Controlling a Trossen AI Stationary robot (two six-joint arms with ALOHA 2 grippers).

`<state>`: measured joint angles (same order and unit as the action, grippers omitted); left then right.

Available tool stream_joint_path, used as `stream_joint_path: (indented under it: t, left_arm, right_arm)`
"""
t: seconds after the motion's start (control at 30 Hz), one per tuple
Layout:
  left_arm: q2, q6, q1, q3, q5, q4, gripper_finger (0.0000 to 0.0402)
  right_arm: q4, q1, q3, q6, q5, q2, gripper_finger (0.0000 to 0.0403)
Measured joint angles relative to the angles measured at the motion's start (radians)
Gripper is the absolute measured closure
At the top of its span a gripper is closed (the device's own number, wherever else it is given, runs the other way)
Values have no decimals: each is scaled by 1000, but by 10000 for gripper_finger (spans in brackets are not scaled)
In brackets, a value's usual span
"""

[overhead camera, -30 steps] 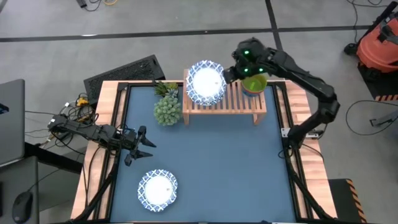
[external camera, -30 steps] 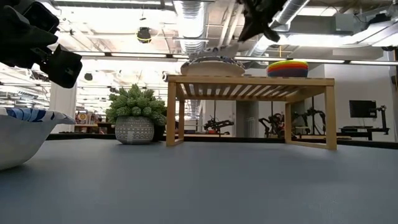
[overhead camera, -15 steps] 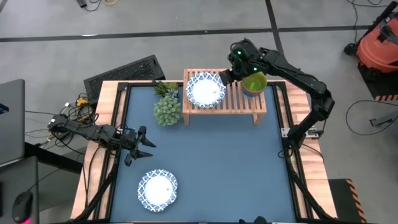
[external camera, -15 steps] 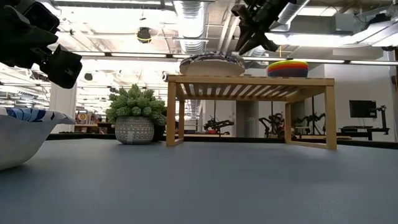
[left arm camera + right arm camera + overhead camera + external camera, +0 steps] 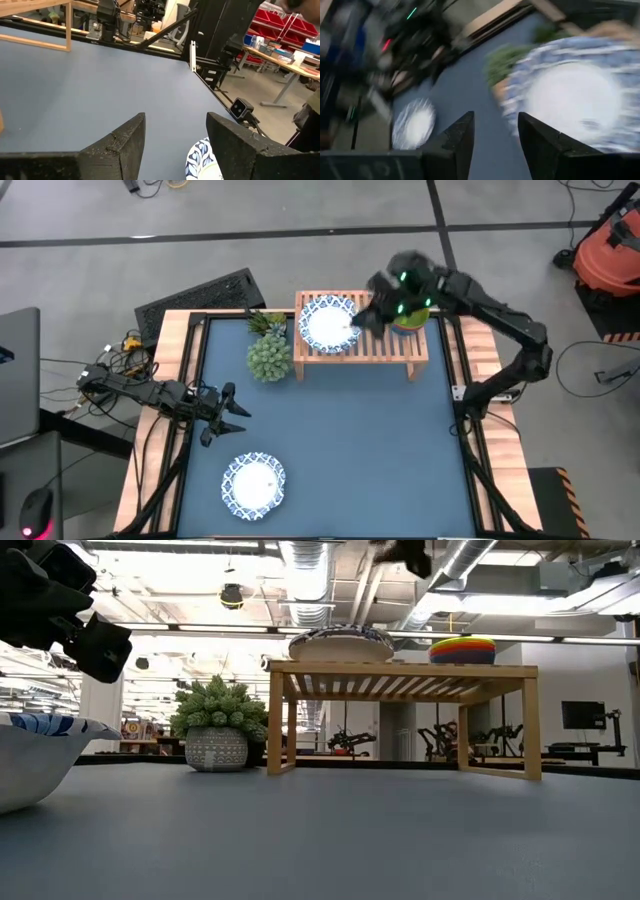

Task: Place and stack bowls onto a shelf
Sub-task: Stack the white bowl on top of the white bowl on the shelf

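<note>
while no writing is legible, the patterned bowl (image 5: 330,324) sits rim-up on the shelf (image 5: 388,345); right gripper (image 5: 492,132) apart, empty above it; left gripper (image 5: 175,137) apart.

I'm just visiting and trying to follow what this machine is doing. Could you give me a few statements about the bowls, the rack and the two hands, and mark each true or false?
1. A patterned bowl sits on the shelf. True.
2. The right hand grips that bowl. False: its fingers are open with nothing between them, above the shelf.
3. The small coloured bowls are spread over the table. False: they are stacked at the shelf's other end.
4. Another patterned bowl lies on the table near the front edge. True.
5. The left hand holds the plant. False: it is open and empty, over the table's left side.
</note>
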<state>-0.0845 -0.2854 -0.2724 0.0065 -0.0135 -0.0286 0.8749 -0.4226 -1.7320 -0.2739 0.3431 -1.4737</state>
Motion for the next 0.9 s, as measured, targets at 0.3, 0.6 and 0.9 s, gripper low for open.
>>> stream_joint_path:
  t: [0.3, 0.6, 0.9]
  left_arm:
    - [0, -4, 0, 0, 0, 0, 205]
    - [0, -7, 0, 0, 0, 0, 205]
    - [-1, -24, 0, 0, 0, 0, 205]
  right_arm:
    - [-31, 425, 1, 240, -104, -123, 231]
    - [-198, 625, 2, 433, -161, -403, 231]
    - [-445, 694, 2, 569, -166, -591, 231]
